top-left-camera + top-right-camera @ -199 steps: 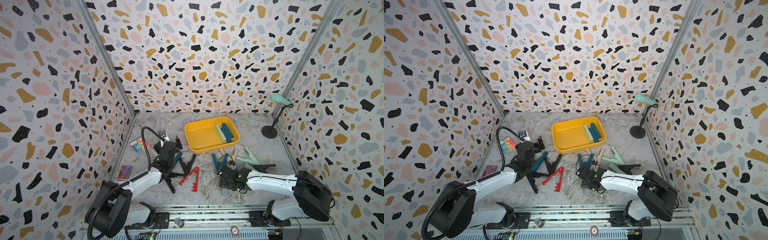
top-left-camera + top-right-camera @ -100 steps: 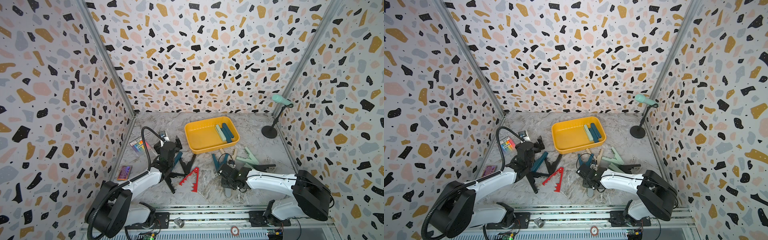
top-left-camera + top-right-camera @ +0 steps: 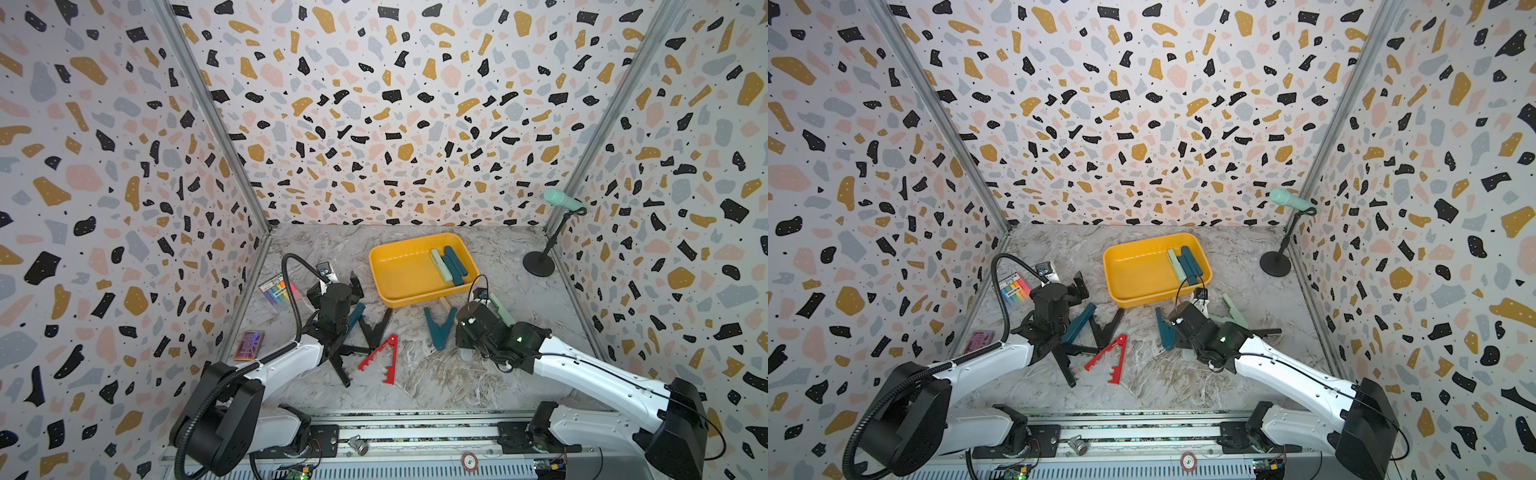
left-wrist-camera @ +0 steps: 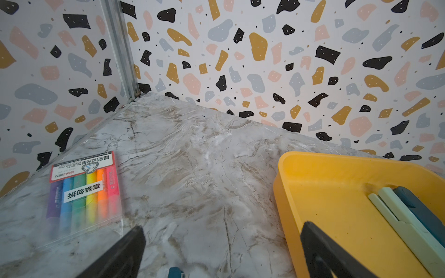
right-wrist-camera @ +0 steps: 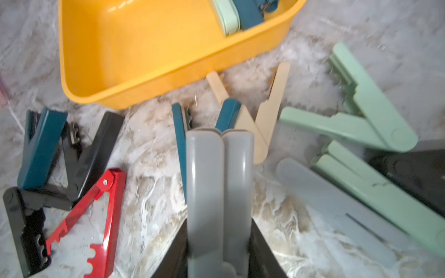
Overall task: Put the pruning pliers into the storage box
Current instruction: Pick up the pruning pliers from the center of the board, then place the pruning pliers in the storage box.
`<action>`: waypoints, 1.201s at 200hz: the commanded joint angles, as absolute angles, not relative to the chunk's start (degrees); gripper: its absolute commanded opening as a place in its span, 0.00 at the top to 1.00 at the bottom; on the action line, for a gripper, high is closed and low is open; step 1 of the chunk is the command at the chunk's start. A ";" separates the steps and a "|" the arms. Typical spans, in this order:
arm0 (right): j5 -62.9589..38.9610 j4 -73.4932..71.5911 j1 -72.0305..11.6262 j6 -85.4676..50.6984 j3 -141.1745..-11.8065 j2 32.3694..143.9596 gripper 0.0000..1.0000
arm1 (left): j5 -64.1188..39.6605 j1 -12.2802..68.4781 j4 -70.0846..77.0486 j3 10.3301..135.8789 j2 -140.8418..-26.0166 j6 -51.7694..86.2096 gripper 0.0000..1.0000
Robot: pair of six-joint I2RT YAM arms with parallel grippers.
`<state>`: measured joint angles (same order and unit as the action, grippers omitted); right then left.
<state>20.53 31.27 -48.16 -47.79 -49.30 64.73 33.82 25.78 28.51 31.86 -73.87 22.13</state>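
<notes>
Marble bench (image 3: 419, 374): right fingers (image 5: 262, 255) clamped on grey pruning pliers (image 5: 219, 187), arms squeezed together; left fingers (image 4: 322, 252) wide open, empty. Grasp looks done; already lifted; next carry to storage box (image 5: 101, 72) just ahead of fingers, release

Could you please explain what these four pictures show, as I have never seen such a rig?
Two white robot arms work over a marble table, each ending in a two-fingered gripper. Two pictures look down from overhead; the other two come from cameras on the wrists. The right gripper is shut on grey pruning pliers. The left gripper is open, empty. More pliers, including a red pair, lie loose; a mint pair and a teal pair lie in the yellow storage box. A marker packet lies aside.
</notes>
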 commanded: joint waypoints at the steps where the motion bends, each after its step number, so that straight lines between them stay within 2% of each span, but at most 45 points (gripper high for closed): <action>1: 19.19 25.79 -42.97 -35.39 -54.06 66.76 0.78 | 35.55 25.94 29.29 31.41 -72.21 22.59 0.00; 37: 15.19 19.62 -37.19 -22.29 -65.62 79.19 0.78 | 35.90 25.88 28.15 30.86 -70.77 22.74 0.00; 75: 6.90 15.67 -32.26 -15.29 -80.64 96.33 0.77 | 36.03 25.84 27.08 30.59 -70.06 23.46 0.01; 109: 5.93 18.56 -30.30 -11.36 -96.57 112.64 0.77 | 35.09 25.84 26.46 30.99 -69.60 23.48 0.01; 156: 3.08 26.01 -28.96 -7.32 -116.33 130.73 0.70 | 33.40 25.89 25.31 32.34 -70.31 21.85 0.01; 240: -0.66 30.88 -28.56 -7.12 -125.28 142.27 0.59 | 33.48 25.84 24.26 33.76 -72.61 22.06 0.01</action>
